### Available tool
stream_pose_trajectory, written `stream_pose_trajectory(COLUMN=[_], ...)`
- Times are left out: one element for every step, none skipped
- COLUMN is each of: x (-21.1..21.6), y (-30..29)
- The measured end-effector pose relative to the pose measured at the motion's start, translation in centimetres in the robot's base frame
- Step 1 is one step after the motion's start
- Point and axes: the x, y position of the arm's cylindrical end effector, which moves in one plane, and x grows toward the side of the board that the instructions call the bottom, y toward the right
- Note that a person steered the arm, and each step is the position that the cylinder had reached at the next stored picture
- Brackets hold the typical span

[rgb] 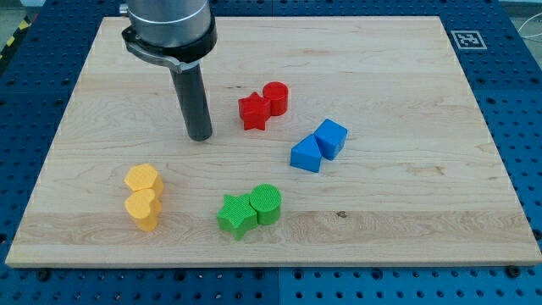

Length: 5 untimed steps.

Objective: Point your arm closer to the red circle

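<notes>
The red circle point(276, 97) sits on the wooden board point(381, 59), above the middle, touching a red star point(253, 112) at its lower left. My tip point(201, 136) rests on the board left of the red star, a short gap away, and further left and slightly below the red circle. The dark rod rises from the tip to the arm's grey flange point(168, 30) at the view's top left.
A blue triangle point(306, 155) and a blue cube point(331, 138) touch right of centre. A green star point(236, 214) and a green circle point(266, 203) touch near the bottom middle. Two yellow blocks point(143, 196) sit stacked edge to edge at the lower left.
</notes>
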Motion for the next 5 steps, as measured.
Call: stream_pose_trajectory(x=[0.0,0.0,0.0,0.0,0.08], y=[0.0,0.27,0.71,0.88,0.88])
